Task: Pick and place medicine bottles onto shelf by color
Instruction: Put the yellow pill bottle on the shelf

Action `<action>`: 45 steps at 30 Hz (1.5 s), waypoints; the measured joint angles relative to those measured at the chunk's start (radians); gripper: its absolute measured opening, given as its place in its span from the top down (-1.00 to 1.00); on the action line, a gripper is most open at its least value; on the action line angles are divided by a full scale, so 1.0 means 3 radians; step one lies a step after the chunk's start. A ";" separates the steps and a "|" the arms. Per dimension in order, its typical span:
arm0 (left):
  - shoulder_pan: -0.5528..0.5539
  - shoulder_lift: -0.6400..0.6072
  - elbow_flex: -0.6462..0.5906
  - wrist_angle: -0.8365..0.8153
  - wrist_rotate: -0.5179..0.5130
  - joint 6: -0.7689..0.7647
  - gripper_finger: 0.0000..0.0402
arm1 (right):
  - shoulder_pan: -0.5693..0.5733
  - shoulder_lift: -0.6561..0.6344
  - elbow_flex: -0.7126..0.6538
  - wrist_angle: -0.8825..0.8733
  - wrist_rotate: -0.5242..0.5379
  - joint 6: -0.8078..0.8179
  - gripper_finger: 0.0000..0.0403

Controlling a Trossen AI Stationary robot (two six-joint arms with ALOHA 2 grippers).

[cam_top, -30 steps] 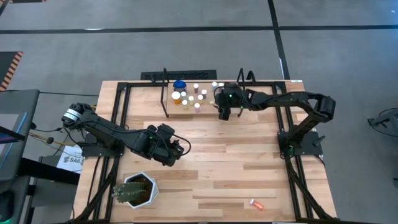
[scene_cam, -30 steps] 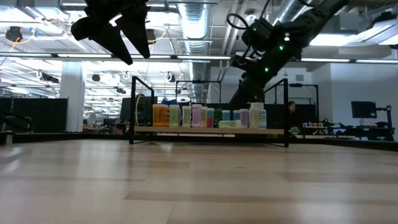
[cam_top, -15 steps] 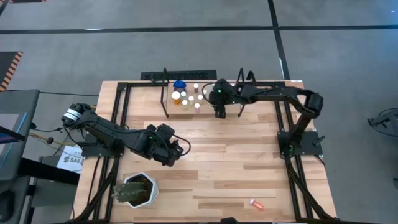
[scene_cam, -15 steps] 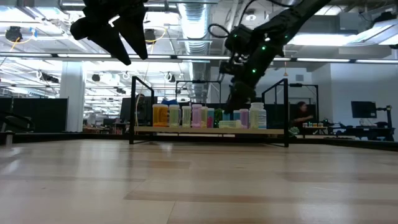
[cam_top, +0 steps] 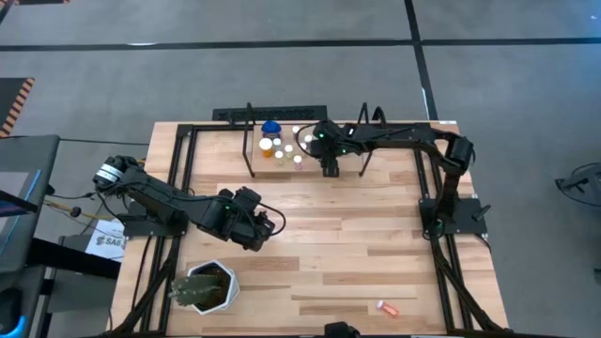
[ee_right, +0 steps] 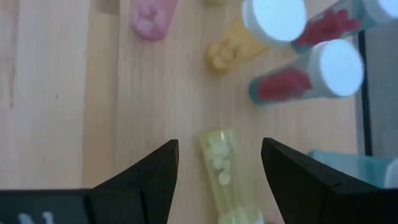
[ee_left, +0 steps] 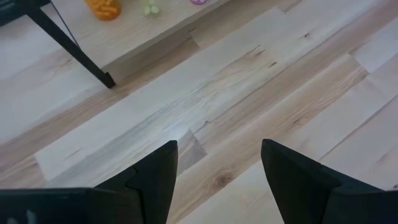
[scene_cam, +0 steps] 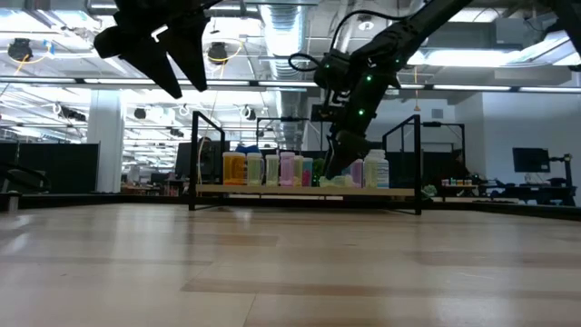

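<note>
We see the right claw point(cam_top: 330, 170) open over the shelf point(cam_top: 285, 165), a yellow bottle point(ee_right: 219, 163) lying between its fingers; other medicine bottles point(scene_cam: 289, 170) stand on the shelf. The left claw point(cam_top: 266, 228) hangs open above the tabletop point(cam_top: 357, 244), well apart from the shelf.

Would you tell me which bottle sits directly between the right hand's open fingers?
The yellow bottle on the shelf; the red-filled, white-capped ones stand farther off to one side.

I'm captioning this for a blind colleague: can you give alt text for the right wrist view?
The right tool, fingers open, hovers over a yellow vial lying on the light-wood shelf. Beyond stand white-capped bottles with red, yellow and pink contents.
</note>
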 joint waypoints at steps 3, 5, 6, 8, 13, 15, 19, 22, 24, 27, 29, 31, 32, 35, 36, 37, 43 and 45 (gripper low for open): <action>0.0000 0.0000 0.0000 -0.0017 0.0018 -0.0001 -0.10 | -0.0045 0.0000 0.0000 -0.0088 -0.0003 -0.0050 -0.26; 0.0000 0.0000 0.0000 -0.0016 0.0017 -0.0001 -0.10 | -0.0080 0.0000 0.0000 -0.0119 -0.0006 -0.0051 -0.26; 0.0000 0.0000 0.0000 -0.0016 0.0019 0.0000 -0.10 | -0.0098 0.0000 0.0000 -0.0140 -0.0021 -0.0051 -0.26; 0.0000 0.0000 0.0000 -0.0015 0.0019 -0.0001 -0.10 | -0.0122 0.0000 -0.0001 -0.0193 -0.0077 -0.0052 -0.26; 0.0000 0.0000 0.0000 0.0003 0.0019 -0.0001 -0.10 | -0.0135 0.0000 -0.0001 -0.0186 -0.0158 -0.0051 -0.26; 0.0000 0.0000 0.0000 0.0009 0.0025 -0.0001 -0.10 | -0.0139 0.0000 -0.0001 -0.0186 -0.0202 -0.0038 -0.26; 0.0000 0.0000 0.0000 0.0011 0.0080 -0.0001 -0.10 | -0.0142 0.0046 -0.0001 -0.0151 -0.0271 -0.0037 -0.26; 0.0000 0.0000 0.0000 0.0013 0.0103 -0.0001 -0.10 | -0.0145 0.0088 0.0000 -0.0181 -0.0275 -0.0027 -0.26; 0.0000 0.0000 0.0000 0.0014 0.0105 -0.0001 -0.10 | -0.0145 0.0112 0.0006 -0.0178 -0.0291 -0.0024 -0.26; 0.0000 0.0000 0.0000 0.0012 0.0120 -0.0001 -0.10 | -0.0137 0.0138 0.0011 -0.0186 -0.0291 -0.0022 -0.26; -0.0001 0.0000 0.0000 0.0011 0.0124 -0.0001 -0.10 | -0.0136 0.0140 0.0010 -0.0189 -0.0290 -0.0021 -0.23; 0.0000 0.0000 0.0000 0.0010 0.0125 -0.0001 -0.10 | -0.0136 0.0142 0.0009 -0.0195 -0.0291 -0.0019 -0.16; 0.0000 0.0000 0.0000 0.0010 0.0124 -0.0001 -0.10 | -0.0137 0.0142 0.0009 -0.0198 -0.0291 -0.0017 -0.13; -0.0001 0.0000 0.0000 0.0010 0.0123 -0.0001 -0.10 | -0.0136 0.0142 0.0005 -0.0210 -0.0292 -0.0017 0.01; -0.0001 0.0000 0.0000 0.0010 0.0122 -0.0001 -0.10 | -0.0134 0.0144 0.0005 -0.0212 -0.0292 -0.0017 0.06; 0.0000 0.0000 0.0000 0.0010 0.0122 -0.0001 -0.10 | -0.0129 0.0144 0.0004 -0.0216 -0.0292 -0.0017 0.11; -0.0001 0.0000 0.0000 0.0013 0.0119 -0.0001 -0.10 | -0.0082 0.0129 0.0061 -0.0383 -0.0280 -0.0026 0.39; 0.0000 0.0000 0.0000 0.0028 0.0118 0.0000 -0.10 | -0.0060 0.0135 0.0141 -0.0542 -0.0266 -0.0022 0.45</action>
